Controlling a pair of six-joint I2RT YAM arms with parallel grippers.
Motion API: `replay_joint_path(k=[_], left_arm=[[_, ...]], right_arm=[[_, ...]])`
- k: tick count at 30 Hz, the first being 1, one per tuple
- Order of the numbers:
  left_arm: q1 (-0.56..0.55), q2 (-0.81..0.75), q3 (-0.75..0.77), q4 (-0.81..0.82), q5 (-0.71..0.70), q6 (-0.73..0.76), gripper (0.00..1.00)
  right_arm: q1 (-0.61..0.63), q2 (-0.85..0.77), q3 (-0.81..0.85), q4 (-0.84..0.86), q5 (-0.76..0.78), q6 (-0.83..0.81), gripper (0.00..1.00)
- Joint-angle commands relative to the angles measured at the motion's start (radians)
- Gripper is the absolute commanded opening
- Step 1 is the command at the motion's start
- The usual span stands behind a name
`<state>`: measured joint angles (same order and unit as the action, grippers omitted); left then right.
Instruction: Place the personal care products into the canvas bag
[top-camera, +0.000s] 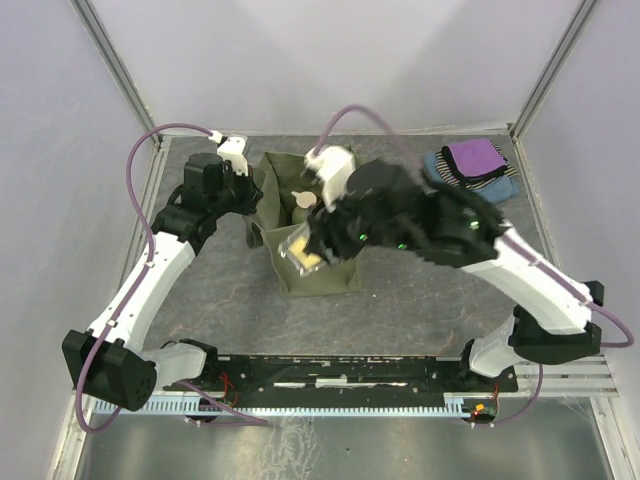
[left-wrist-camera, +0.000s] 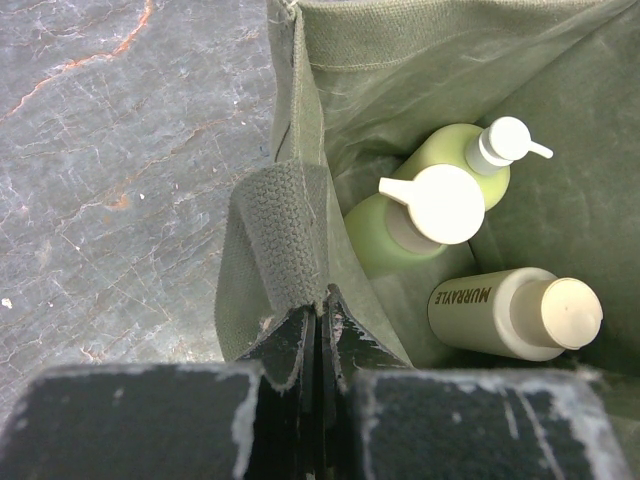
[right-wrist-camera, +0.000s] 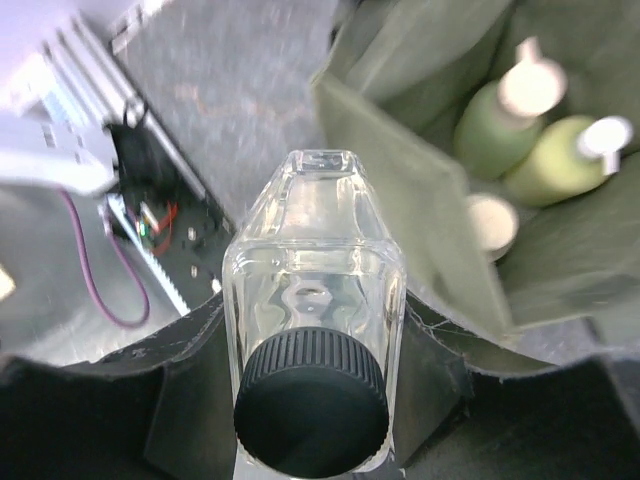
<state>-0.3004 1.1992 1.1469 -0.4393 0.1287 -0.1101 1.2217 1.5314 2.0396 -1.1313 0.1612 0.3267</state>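
Two arms reach over a grey stone-patterned worktop (top-camera: 420, 310), the left arm (top-camera: 150, 280) from the left and the right arm (top-camera: 530, 275) sweeping in from the right.

Between them stands the canvas bag (top-camera: 335, 278), olive green, boxy and open at the top. At the far right corner, well apart from the bag, lies a stack of folded cloths (top-camera: 470, 165): purple on top, striped and blue below.

The left gripper (left-wrist-camera: 322, 320) is clenched on the bag's left rim. Its jaws are pressed together on the olive fabric just below the webbing handle (left-wrist-camera: 280, 230), which arches up in front of them.

The right gripper (right-wrist-camera: 310, 390) grasps the clear square bottle (right-wrist-camera: 310, 260), one finger on each flat side. The dark screw cap (right-wrist-camera: 310, 400) points back at the wrist camera. This bottle hangs in the air at the bag's near wall, not inside. In the top view it overlaps the bag's near-left part (top-camera: 303, 252).

Three products are already inside the bag. The yellow-green pump bottle (left-wrist-camera: 455, 150) leans in the far corner. The round green bottle (left-wrist-camera: 375, 240) with its peach cap touches it. The cream bottle (left-wrist-camera: 490, 310), printed with dark lettering, lies tilted just beside them, nearer the left wrist.
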Motion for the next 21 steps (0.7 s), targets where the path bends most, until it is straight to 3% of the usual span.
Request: replay_joint_path(k=[1,12,21], left_arm=[[0.000,-0.026,-0.002,-0.002,-0.010,0.003,0.03],[0.000,-0.082,-0.042,-0.014,-0.003,0.011,0.03],[-0.001,-0.117,-0.020,-0.045,0.017,0.012,0.03]], right_arm=[[-0.098,-0.056,0.191,0.036,0.008,-0.015,0.00],[-0.272,0.092,0.338,0.252,-0.085,-0.069,0.00],[-0.300,0.258,0.351,0.247,-0.196,0.008,0.00]])
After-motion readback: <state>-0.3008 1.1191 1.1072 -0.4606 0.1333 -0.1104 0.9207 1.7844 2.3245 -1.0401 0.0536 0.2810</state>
